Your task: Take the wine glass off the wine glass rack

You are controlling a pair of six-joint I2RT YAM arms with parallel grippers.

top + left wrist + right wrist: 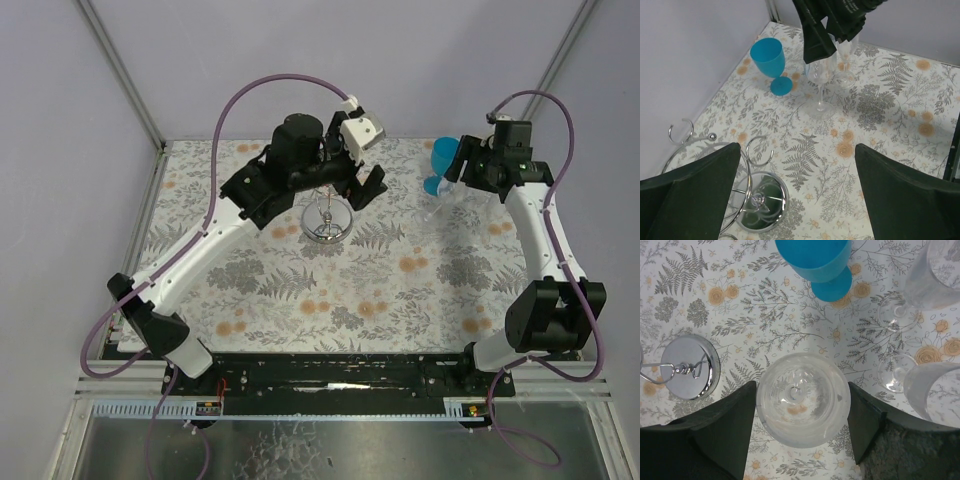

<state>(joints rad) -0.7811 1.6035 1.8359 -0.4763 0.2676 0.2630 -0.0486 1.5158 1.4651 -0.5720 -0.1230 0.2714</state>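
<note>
While left gripper [797,147] hangs spread, wine glass [802,402] pinched inside right gripper [802,390], upright.

Blue goblet [814,257] and clear glasses [938,275] crowd the wine glass [790,412] in the right gripper [802,395]; open table [765,335] toward rack [687,367]

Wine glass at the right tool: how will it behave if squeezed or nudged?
Likely fragile: the wine glass looks thin-walled, so the right tool should squeeze lightly. Probably tippy when nudged: long thin stem over a small foot. The smooth surface may slip.
</note>
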